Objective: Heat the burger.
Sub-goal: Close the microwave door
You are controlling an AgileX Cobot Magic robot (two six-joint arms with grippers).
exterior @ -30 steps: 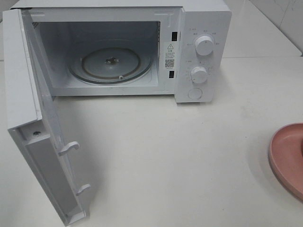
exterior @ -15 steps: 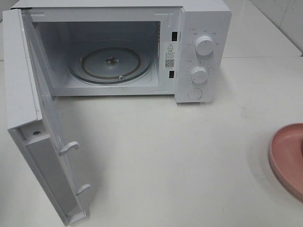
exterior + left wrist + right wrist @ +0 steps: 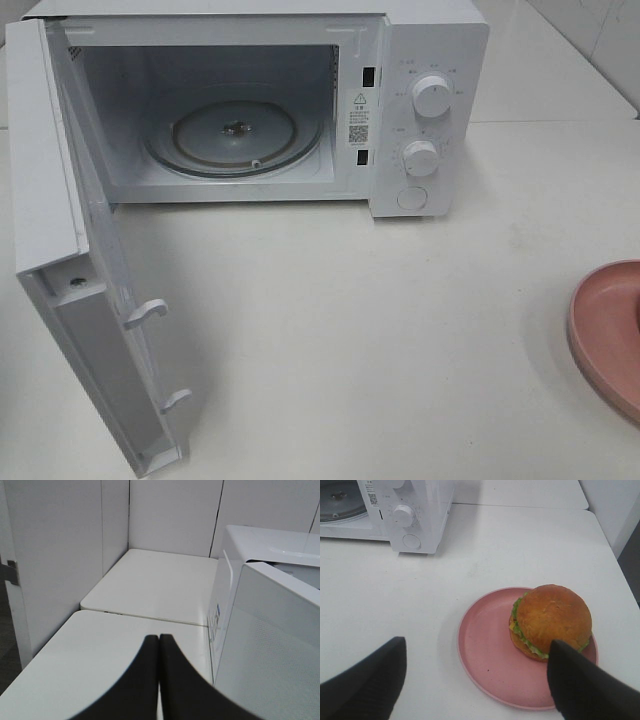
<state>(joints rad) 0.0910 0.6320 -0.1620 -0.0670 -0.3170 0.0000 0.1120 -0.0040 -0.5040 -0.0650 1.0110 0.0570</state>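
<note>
One burger point(image 3: 551, 619) stands upright on a round pink plate point(image 3: 485, 655), its tall axis pointing straight up from the plate. It sits off the middle of the plate, close to one side of the rim. The top bun is a glossy, golden-brown dome with a slightly rough skin; under it a frill of green lettuce and a thin yellow edge of cheese come out. The plate is matte, shallow, with a low raised rim, and it rests on a smooth white table point(image 3: 380, 330), well apart from the microwave point(image 3: 420, 60).

The right gripper point(image 3: 475, 680) hangs above the plate with its two dark fingers far apart, holding nothing; one fingertip point(image 3: 570, 675) overlaps the burger's edge in the right wrist view, but I cannot tell if it touches. The left gripper point(image 3: 159, 639) has its black fingers pressed together, with nothing between them, beside the microwave's white outer wall.

The microwave is a white plastic box with two round knobs point(image 3: 432, 96). Its door point(image 3: 60, 200) is swung wide open, and a round glass turntable point(image 3: 235, 132) lies flat inside.
</note>
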